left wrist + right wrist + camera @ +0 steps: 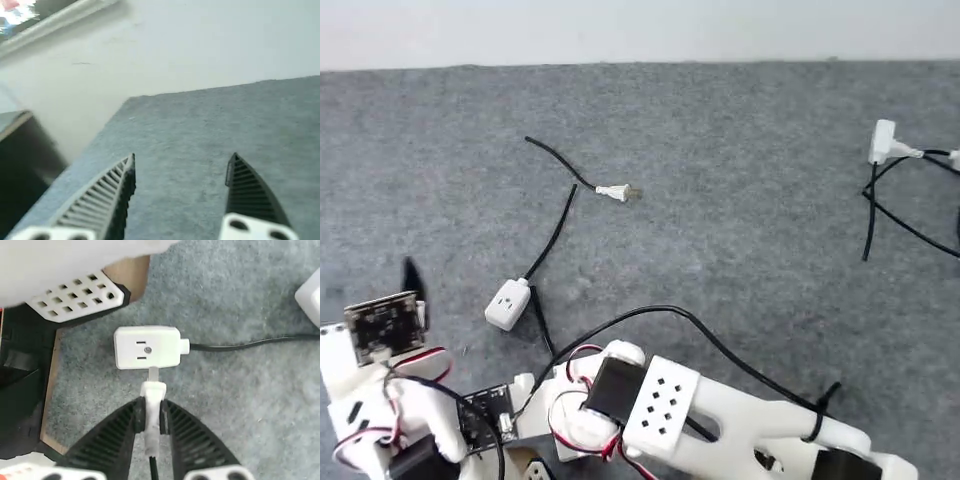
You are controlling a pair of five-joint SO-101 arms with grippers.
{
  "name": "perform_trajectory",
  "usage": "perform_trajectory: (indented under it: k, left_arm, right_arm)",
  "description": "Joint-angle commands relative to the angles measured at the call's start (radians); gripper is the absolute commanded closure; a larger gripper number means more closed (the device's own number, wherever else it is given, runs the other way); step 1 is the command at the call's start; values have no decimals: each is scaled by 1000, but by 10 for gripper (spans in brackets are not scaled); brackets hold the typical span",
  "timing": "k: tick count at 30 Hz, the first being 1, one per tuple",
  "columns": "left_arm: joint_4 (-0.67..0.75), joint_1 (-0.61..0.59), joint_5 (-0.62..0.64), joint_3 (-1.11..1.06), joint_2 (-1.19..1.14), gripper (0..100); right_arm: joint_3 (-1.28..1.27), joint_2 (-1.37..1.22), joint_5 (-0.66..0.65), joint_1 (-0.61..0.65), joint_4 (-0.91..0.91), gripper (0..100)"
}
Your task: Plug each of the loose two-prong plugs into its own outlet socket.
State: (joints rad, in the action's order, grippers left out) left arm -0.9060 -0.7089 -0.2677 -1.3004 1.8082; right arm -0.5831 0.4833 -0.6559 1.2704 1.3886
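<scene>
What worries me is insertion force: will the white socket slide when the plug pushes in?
Likely yes: the socket lies loose on carpet, tethered only by a thin cable. It looks small and light, so it may twist.

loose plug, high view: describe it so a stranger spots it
On the gray mat, look just left of centre. The loose plug, small and white, ends a black cord, prongs bare; the nearby socket is a bigger box.

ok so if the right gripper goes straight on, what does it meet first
The socket. The right gripper holds a plug whose prong tips sit at the socket's near side. The slots are on the top face, so it would probably come down at that face's near edge, though depth is unclear.
</scene>
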Motion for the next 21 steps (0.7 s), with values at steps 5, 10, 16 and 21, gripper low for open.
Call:
perform_trajectory:
  k: [5,10,16,21]
  left_arm:
    - [92,-350,-38,44,8,716]
    - [81,-437,-40,1,11,716]
    - [75,-282,-81,-105,11,716]
    - [48,-94,-84,-180,8,715]
  right_arm:
    - [77,8,-5,33,7,990]
    - [77,104,20,35,2,991]
    - [69,242,75,42,10,991]
    - [75,303,95,-84,42,991]
